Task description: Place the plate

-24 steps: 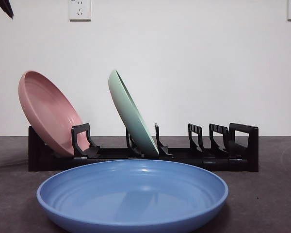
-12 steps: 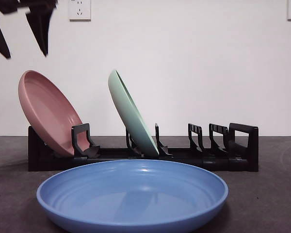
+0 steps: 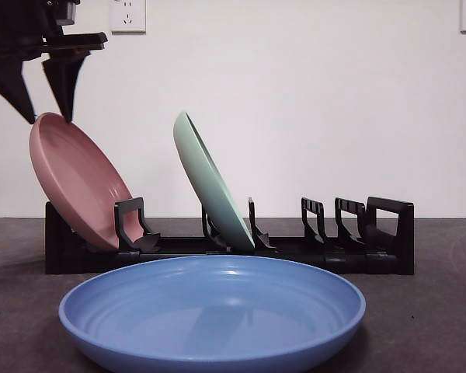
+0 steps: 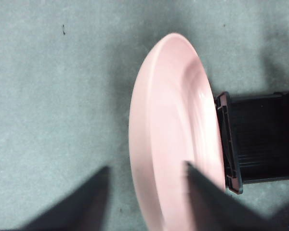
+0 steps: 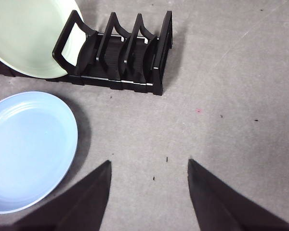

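A pink plate (image 3: 78,183) leans in the left end slot of the black rack (image 3: 373,249). A green plate (image 3: 210,186) leans in a middle slot. A blue plate (image 3: 213,311) lies flat on the table in front of the rack. My left gripper (image 3: 48,118) hangs open just above the pink plate's top rim. In the left wrist view the open left gripper (image 4: 147,166) straddles the rim of the pink plate (image 4: 173,120), not touching it. My right gripper (image 5: 149,162) is open and holds nothing, above bare table right of the blue plate (image 5: 29,149).
Several slots at the right end of the rack (image 5: 130,57) hold nothing. A white wall with a socket (image 3: 128,14) stands behind the rack. The table (image 5: 231,120) is dark grey.
The left gripper has come down from the top left corner to just above the pink plate's rim. The plates and rack have not moved.
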### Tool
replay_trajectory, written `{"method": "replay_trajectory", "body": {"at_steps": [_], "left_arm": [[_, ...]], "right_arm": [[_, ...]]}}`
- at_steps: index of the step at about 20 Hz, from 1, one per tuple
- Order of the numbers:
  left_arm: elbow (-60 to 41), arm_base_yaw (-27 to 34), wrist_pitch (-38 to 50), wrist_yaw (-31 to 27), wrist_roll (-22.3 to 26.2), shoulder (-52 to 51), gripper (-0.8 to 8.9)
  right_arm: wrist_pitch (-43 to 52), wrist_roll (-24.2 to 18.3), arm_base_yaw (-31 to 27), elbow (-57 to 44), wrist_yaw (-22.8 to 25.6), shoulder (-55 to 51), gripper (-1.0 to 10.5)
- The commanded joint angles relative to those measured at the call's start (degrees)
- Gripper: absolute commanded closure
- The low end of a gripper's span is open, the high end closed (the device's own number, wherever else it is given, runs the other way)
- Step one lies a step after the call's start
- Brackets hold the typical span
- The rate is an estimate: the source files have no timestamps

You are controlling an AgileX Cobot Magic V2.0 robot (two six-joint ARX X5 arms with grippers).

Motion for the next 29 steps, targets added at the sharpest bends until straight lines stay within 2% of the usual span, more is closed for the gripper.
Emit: {"method": "replay_trajectory", "body": {"at_steps": [1, 3, 5, 9, 11, 16, 22, 29], "left_arm": [[1.46, -0.22, 0.94, -0.37, 0.66, 0.85, 7.33], [1.46, -0.22, 1.18, -0.39, 0.68, 0.85, 7.39], [1.46, -0.22, 1.16, -0.39, 1.27, 0.85, 8.02], [1.46, -0.20, 1.05, -0.42, 1.27, 0.85, 8.01], [1.86, -0.22, 0.15, -2.38, 1.27, 0.83, 8.00], [8.87, -0.20, -7.67, -7.72, 2.95, 0.83, 8.00], [17.81, -0.20, -14.97, -7.74, 2.97, 0.57, 8.00], [18.47, -0.20, -20.28, -7.56, 3.10, -2.38, 8.00]], "right_arm": [[0.31, 0.59, 0.22, 0.33, 0.46, 0.17, 7.0], [0.31, 0.57, 0.22, 0.33, 0.61, 0.17, 7.0], [0.31, 0.57, 0.22, 0.33, 0.61, 0.20, 7.0], [0.35, 0.57, 0.22, 0.33, 0.61, 0.20, 7.0], [0.35, 0.57, 0.22, 0.33, 0.61, 0.20, 7.0], [0.42, 0.55, 0.22, 0.33, 0.63, 0.17, 7.0], [0.66, 0.48, 0.22, 0.33, 0.63, 0.17, 7.0], [0.74, 0.09, 0.22, 0.33, 0.63, 0.17, 7.0]]}}
